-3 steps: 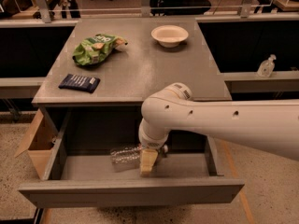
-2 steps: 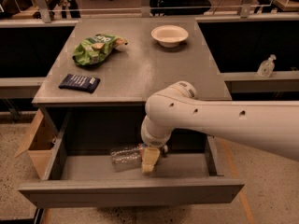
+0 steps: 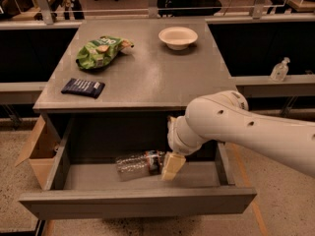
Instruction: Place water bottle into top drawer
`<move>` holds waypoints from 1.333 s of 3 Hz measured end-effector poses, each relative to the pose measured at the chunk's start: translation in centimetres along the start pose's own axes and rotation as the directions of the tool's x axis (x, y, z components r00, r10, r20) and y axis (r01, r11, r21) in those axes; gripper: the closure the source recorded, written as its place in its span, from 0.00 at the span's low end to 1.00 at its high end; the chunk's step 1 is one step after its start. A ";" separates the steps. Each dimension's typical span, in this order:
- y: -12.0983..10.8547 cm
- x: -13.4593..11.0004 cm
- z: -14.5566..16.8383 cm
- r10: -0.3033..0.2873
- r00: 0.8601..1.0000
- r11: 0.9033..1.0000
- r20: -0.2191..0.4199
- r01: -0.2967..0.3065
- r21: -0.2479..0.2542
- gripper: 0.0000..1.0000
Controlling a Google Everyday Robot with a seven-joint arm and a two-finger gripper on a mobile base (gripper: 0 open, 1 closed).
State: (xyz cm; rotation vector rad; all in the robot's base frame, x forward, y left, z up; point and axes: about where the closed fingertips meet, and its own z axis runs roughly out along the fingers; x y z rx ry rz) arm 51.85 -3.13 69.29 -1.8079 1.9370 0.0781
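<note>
Pulled open beneath grey desk [image 3: 147, 77]: top drawer [image 3: 138, 203]. Inside, lying on its side on the drawer floor — water bottle [image 3: 135, 163]. Touching or just beside its right-hand end — gripper [image 3: 172, 166], lowered into the drawer on white arm [image 3: 246, 132]; open, not clamped. On the desk: green snack bag [image 3: 101, 50], dark packet [image 3: 83, 87], white bowl [image 3: 178, 37].

A grey surface [image 3: 162, 77] carries three things, set well apart: a green snack bag [image 3: 101, 52] at the far left, a dark blue packet [image 3: 83, 87] in front of it near the left edge, and a white bowl [image 3: 178, 37] (standing upright) toward the far right. The claw [image 3: 172, 166] hangs below the surface's front edge, inside the open top drawer [image 3: 138, 200].
</note>
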 end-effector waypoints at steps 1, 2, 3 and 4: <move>0.4 2.1 -2.5 0.053 0.997 0.997 0.060 -0.057 0.061 0.00; 1.0 4.1 -4.9 0.095 0.992 0.987 0.089 -0.105 0.118 0.00; 1.8 5.5 -7.0 0.119 0.988 0.977 0.099 -0.134 0.167 0.00; 2.4 6.1 -8.9 0.131 0.986 0.965 0.100 -0.150 0.214 0.00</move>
